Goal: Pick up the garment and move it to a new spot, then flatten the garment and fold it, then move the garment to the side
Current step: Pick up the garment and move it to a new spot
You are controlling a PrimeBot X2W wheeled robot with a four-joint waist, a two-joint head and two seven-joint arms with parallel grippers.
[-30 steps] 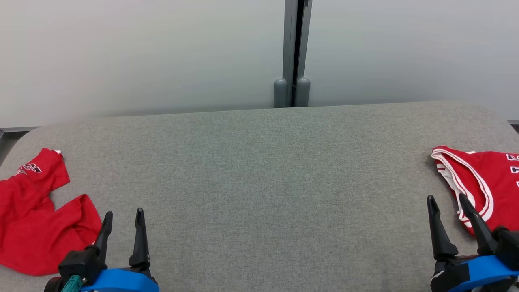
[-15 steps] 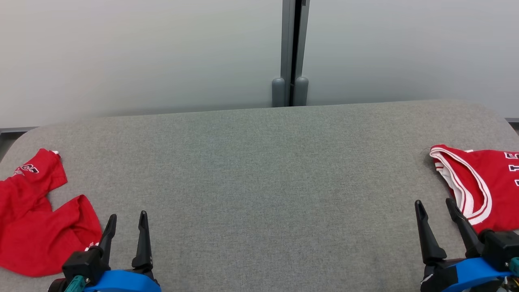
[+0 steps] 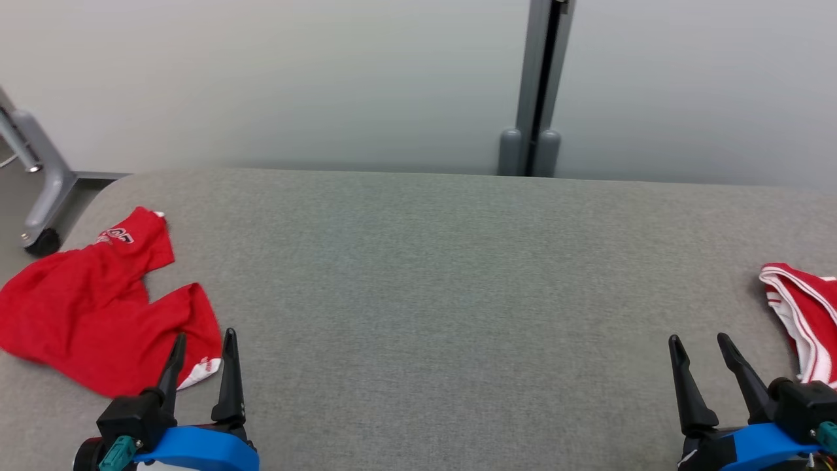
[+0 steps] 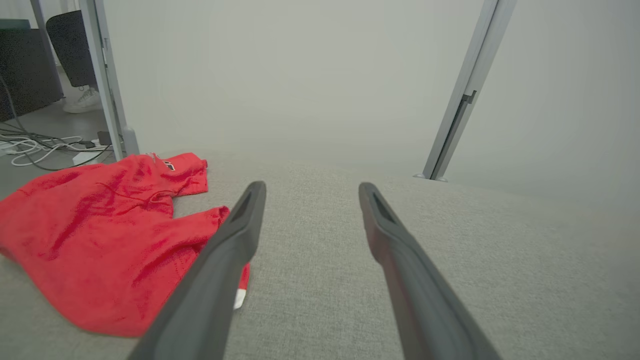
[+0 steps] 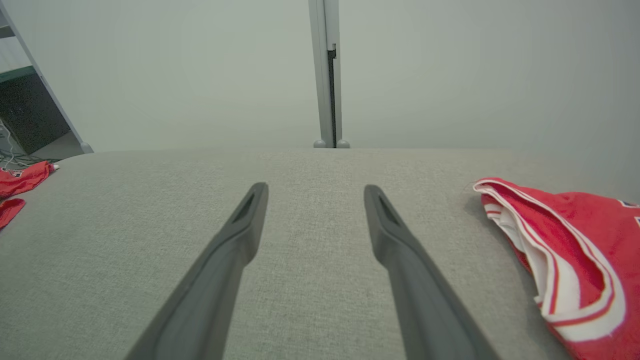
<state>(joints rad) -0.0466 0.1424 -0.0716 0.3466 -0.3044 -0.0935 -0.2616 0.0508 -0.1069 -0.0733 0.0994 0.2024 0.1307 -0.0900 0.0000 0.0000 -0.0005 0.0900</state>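
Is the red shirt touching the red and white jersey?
Apart. The head view shows the red shirt at the left and the jersey at the right, with bare grey table between them.

Stock count, by kind:
- red garments: 2, being one crumpled red shirt (image 3: 98, 307) at the left end and one white-trimmed red jersey (image 3: 807, 314) at the right end
- grey fabric-topped table (image 3: 444, 275): 1
- grippers: 2, being the left gripper (image 3: 204, 335) and the right gripper (image 3: 698, 339)
- dark fingers (image 3: 225, 386): 4, two per gripper
- upright grey partition post (image 3: 539, 78): 1
- rounded grey feet (image 3: 511, 152) at its base: 2
- angled grey frame leg (image 3: 36, 163): 1
- black caster (image 3: 40, 243): 1
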